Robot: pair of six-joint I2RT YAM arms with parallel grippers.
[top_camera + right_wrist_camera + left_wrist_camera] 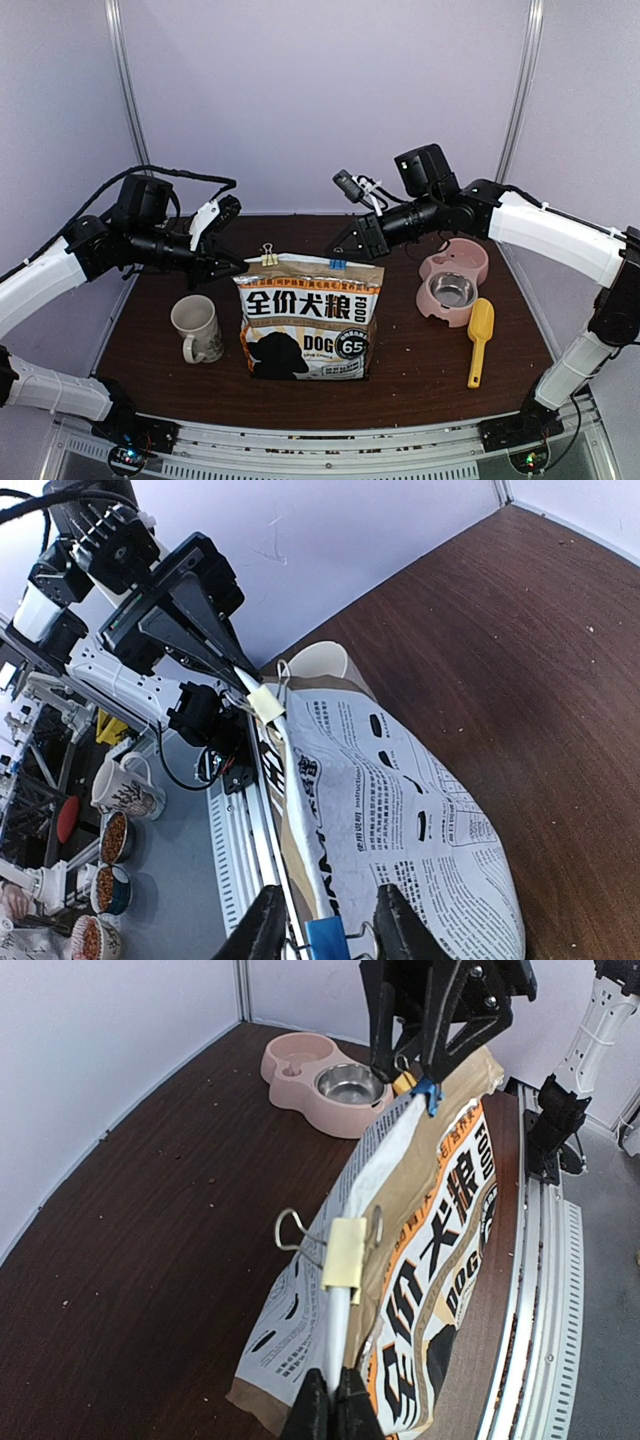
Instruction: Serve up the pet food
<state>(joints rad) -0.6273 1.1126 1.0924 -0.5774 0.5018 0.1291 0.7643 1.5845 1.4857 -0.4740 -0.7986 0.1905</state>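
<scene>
The brown paper dog food bag (308, 318) stands mid-table, its folded top held by a yellow binder clip (268, 258) and a blue binder clip (337, 265). The kibble is hidden inside. My left gripper (238, 266) is shut on the bag's top edge at its left corner, just short of the yellow clip (345, 1253); its fingertips (318, 1408) pinch the white fold. My right gripper (347, 248) is open at the bag's right corner, with one jaw on each side of the blue clip (327, 943) and the bag's top edge between them.
A white mug (197, 328) stands left of the bag. A pink double pet bowl (468, 262) with a steel insert (453, 290) sits at the right, with a yellow scoop (480, 340) in front of it. Pale crumbs dot the brown table (420, 365).
</scene>
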